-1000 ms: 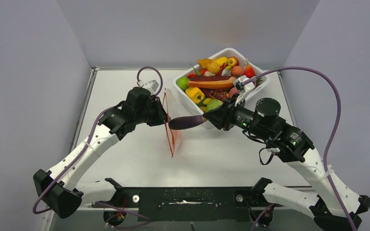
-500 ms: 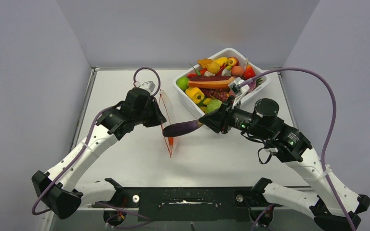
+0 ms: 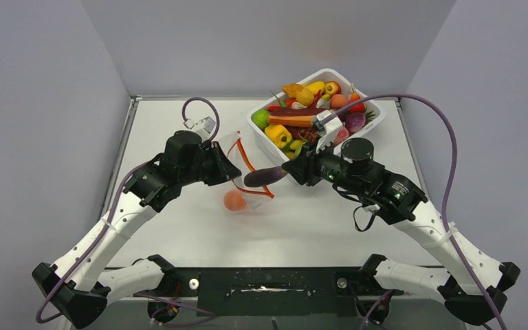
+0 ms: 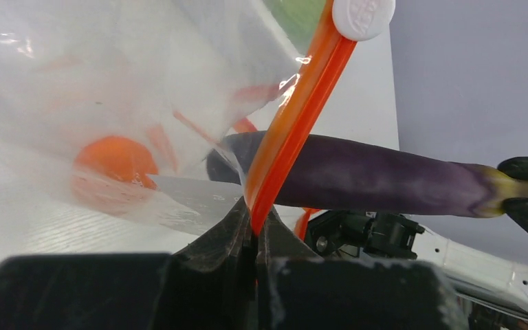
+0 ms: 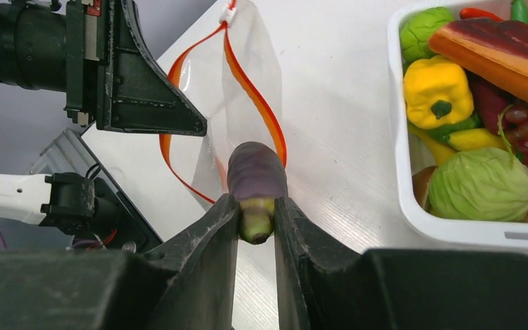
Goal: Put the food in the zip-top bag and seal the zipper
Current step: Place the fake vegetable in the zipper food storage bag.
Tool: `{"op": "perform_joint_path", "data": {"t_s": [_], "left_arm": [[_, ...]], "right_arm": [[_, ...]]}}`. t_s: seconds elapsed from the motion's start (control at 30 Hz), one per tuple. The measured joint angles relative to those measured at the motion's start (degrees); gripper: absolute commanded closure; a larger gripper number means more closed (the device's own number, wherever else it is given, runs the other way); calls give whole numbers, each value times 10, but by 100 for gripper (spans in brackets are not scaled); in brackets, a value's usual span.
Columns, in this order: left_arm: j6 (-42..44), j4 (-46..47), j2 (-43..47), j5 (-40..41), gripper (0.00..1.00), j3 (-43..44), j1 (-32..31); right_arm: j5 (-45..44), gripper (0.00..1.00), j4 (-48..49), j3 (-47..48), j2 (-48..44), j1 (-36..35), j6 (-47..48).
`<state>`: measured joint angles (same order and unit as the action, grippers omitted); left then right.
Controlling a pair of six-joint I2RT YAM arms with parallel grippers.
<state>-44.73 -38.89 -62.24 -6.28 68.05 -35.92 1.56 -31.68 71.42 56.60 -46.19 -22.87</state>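
The clear zip-top bag [image 3: 244, 185] hangs over the table's middle with its mouth open; an orange ball [image 3: 234, 200] sits inside it. My left gripper [image 3: 228, 169] is shut on the red-orange zipper strip [image 4: 295, 117] and holds the mouth up. My right gripper [image 3: 293, 172] is shut on the green stem end of a purple eggplant [image 3: 265, 176], whose tip points at the bag's mouth. In the right wrist view the eggplant [image 5: 256, 172] is just in front of the open mouth [image 5: 227, 117]. In the left wrist view the eggplant [image 4: 378, 175] lies behind the strip.
A white tub [image 3: 375, 127] at the back right holds several toy foods: yellow pepper [image 5: 437, 91], green cabbage [image 5: 481, 184], long orange-red sausage [image 3: 301, 119], grapes. Grey walls enclose the table on three sides.
The bag has turned from hanging edge-on to hanging with its mouth spread open. The left gripper rose a little with the strip. The right gripper with the eggplant stayed close to the mouth.
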Motion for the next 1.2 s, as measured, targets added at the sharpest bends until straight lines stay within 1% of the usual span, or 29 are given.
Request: {"op": "perform_joint_path", "data": {"t_s": [0.27,0.4,0.5,0.57,0.7,0.8,0.93,1.07,1.2], "left_arm": [[-18,26,7,-26,100,-39,0],[-16,26,7,-25,100,-44,4],[-10,23,7,-15,100,-44,5],[-5,24,7,-15,100,-45,6],[10,26,8,-14,100,-46,8],[21,20,8,-7,100,-46,8],[26,22,8,-14,100,-46,9],[32,23,8,-17,100,-46,9],[35,23,8,-20,100,-46,9]], "right_arm": [[-19,100,60,0,47,-50,43],[-47,100,92,0,59,-84,73],[-64,100,102,-3,60,-92,78],[-76,100,122,-22,48,-94,77],[-111,100,138,-92,-10,-95,60],[-128,100,153,-125,-47,-95,51],[-121,100,174,-144,-67,-95,49],[-87,100,196,-153,-58,-95,51],[-76,100,209,-153,-40,-95,59]]}}
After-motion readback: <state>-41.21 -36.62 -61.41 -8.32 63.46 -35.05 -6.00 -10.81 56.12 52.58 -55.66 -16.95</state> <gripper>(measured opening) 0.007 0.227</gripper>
